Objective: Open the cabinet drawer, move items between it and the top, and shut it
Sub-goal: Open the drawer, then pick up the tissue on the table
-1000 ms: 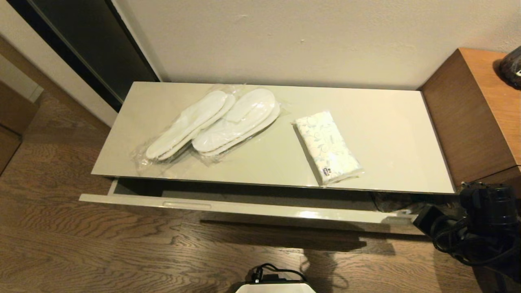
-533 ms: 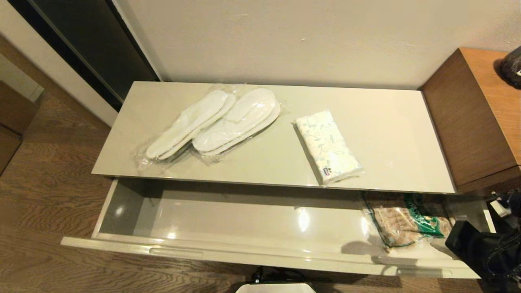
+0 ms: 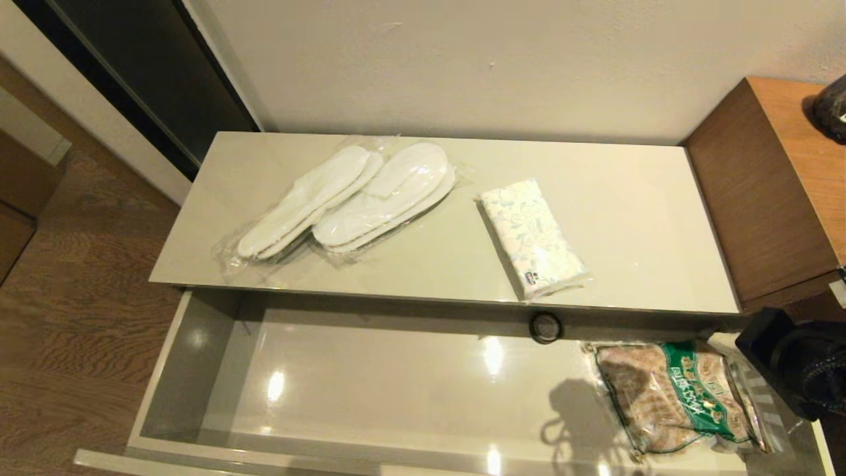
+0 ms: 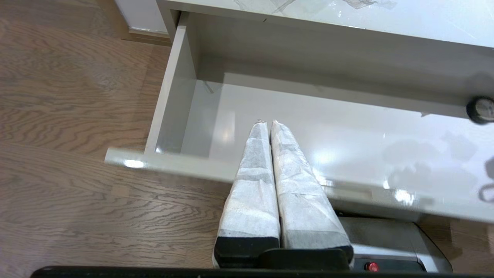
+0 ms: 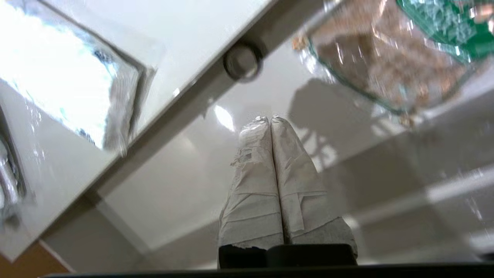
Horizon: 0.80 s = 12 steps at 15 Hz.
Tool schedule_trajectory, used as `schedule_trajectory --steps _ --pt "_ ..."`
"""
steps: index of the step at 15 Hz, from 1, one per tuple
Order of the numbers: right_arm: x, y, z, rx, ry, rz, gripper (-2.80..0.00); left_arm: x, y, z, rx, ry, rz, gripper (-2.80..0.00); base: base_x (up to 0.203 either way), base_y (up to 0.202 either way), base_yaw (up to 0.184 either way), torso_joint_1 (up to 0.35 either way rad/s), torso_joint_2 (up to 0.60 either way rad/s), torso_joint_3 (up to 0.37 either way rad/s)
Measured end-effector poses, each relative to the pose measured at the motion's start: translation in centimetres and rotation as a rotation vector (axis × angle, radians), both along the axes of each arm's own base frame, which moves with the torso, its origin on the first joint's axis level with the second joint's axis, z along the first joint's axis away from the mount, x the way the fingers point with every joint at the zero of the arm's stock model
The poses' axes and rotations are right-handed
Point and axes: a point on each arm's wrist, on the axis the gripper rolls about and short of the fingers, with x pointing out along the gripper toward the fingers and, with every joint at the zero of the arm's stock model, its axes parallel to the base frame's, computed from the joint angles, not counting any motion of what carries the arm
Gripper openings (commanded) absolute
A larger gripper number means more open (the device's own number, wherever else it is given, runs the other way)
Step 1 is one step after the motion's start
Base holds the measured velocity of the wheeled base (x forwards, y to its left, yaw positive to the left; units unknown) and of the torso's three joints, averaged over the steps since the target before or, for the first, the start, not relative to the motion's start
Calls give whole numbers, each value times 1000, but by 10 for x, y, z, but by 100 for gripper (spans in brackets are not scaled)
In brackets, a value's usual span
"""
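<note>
The cabinet drawer (image 3: pixel 396 396) stands pulled far out, its glossy pale floor showing. On the top (image 3: pixel 634 205) lie two clear-wrapped pairs of white slippers (image 3: pixel 304 201) (image 3: pixel 390 198) and the floral tissue pack (image 3: pixel 532 238). My right arm (image 3: pixel 800 360) is at the drawer's right end. In the right wrist view, my right gripper (image 5: pixel 270 119) is shut and empty above the drawer floor, close to the snack bag (image 5: pixel 386 50). My left gripper (image 4: pixel 269 123) is shut and empty too, hanging over the drawer's front rim (image 4: pixel 173 164) towards its left end.
A green-labelled bag of brown snacks (image 3: pixel 681 396) lies in the drawer's right end. A small black ring (image 3: pixel 545 327) sits at the drawer's back. A taller brown wooden unit (image 3: pixel 773 185) adjoins on the right. Wooden floor (image 3: pixel 79 297) lies to the left.
The drawer has slid from barely open to wide open towards me. The snack bag and black ring came into sight. My right arm rose at the drawer's right end.
</note>
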Motion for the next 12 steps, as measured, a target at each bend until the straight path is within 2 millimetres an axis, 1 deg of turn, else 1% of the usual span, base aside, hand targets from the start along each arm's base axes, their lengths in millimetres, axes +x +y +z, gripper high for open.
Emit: schedule_trajectory --steps 3,6,9,12 --pt "5 1 1 -4 7 -2 -280 0 0 0 0 0 0 -280 0 0 0 0 0 0" --pt "-1 1 7 -14 69 8 -280 0 0 0 0 0 0 -280 0 0 0 0 0 0" --pt "-15 1 31 12 145 63 -280 0 0 0 0 0 0 -280 0 0 0 0 0 0" --pt "-22 3 41 44 146 123 -280 0 0 0 0 0 0 -280 0 0 0 0 0 0"
